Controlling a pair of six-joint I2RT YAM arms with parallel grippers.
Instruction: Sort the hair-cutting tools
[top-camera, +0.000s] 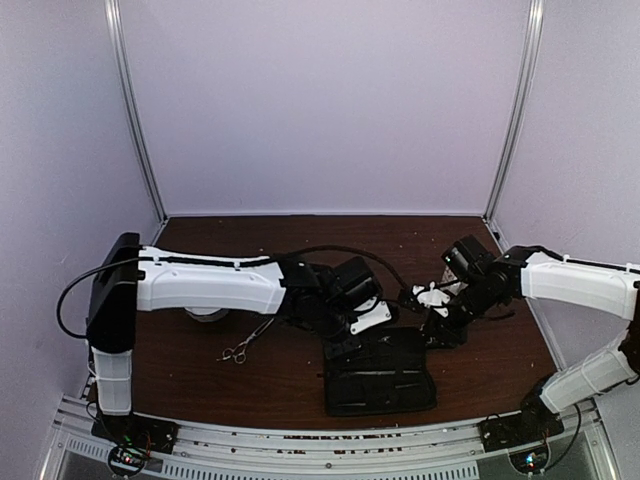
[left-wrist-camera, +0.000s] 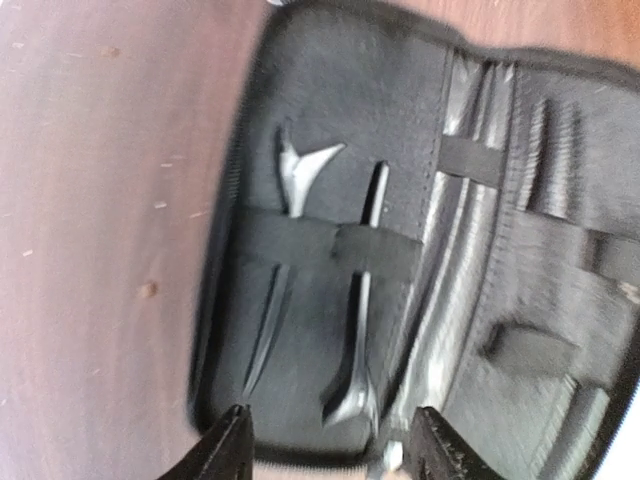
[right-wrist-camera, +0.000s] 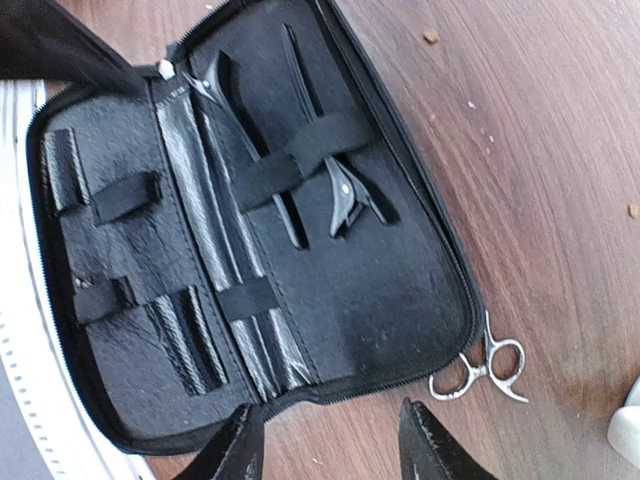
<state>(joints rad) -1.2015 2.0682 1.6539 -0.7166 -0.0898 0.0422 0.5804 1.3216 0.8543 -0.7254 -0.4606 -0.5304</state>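
We judge the left claw (left-wrist-camera: 335, 450), released and empty over the case (top-camera: 385, 385), nearer the scissors (top-camera: 245, 345) lying leftward on the bench (top-camera: 270, 395), blades slanting far-right.

Shiny metal scissors (right-wrist-camera: 480, 370); matt black cloth case (right-wrist-camera: 400, 300); grained wood table (right-wrist-camera: 540, 150).

One open black case (right-wrist-camera: 390, 290), two black clips (right-wrist-camera: 345, 200) (both strapped inside it), and one pair of silver scissors (top-camera: 238, 350) (right-wrist-camera: 482, 370).
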